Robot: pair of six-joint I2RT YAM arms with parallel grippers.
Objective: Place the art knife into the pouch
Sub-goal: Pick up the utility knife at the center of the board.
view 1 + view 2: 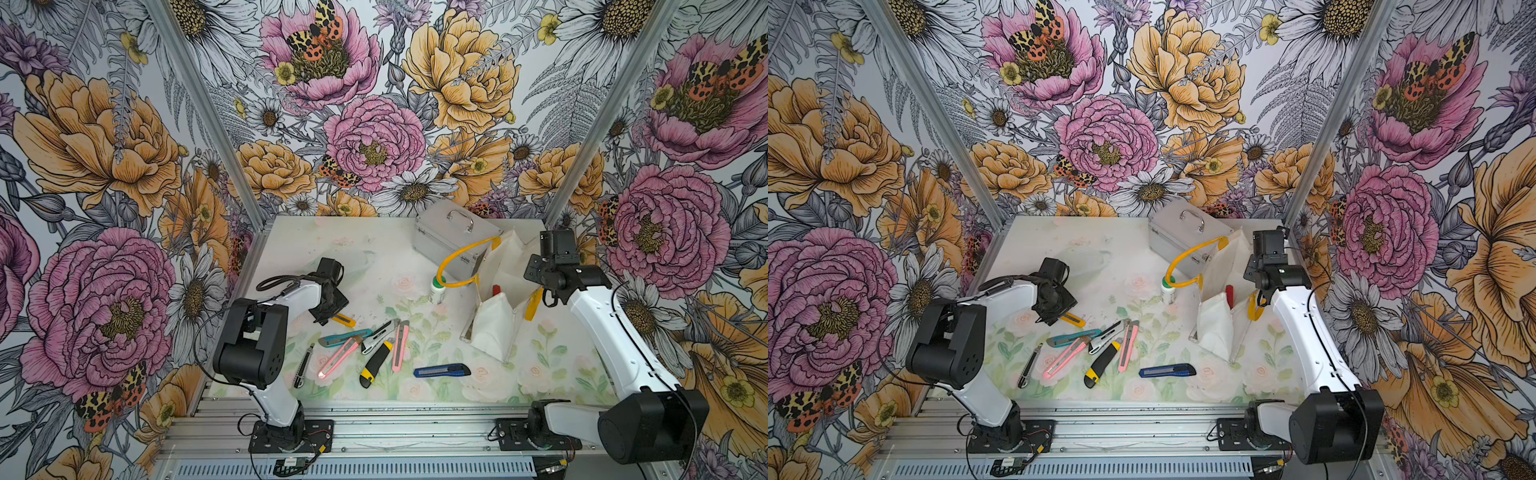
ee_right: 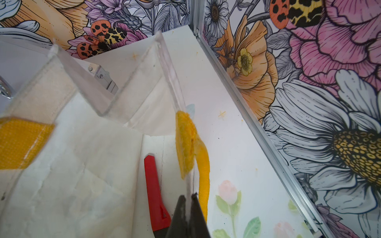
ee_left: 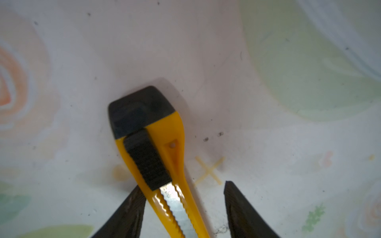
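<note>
Left jaws stand apart astride the yellow knife point(image 3: 162, 164), one touching its side and the other just clear. The knife lies flat on the table point(image 1: 299, 245), well apart from the pouch point(image 1: 492, 328). It is probably light, stiff, smooth plastic (apt to swivel if pinched off-centre), so mid-body by the ribbed slider point(image 3: 147, 160) looks the best hold.

Right jaws are pinched together on the pouch rim beside a yellow handle point(image 2: 204, 169). A red knife point(image 2: 154, 189) lies inside.

Other knives point(image 1: 377, 362) lie near the yellow one. A bottle point(image 1: 437, 289) and a case point(image 1: 451, 241) crowd the pouch's left side.
</note>
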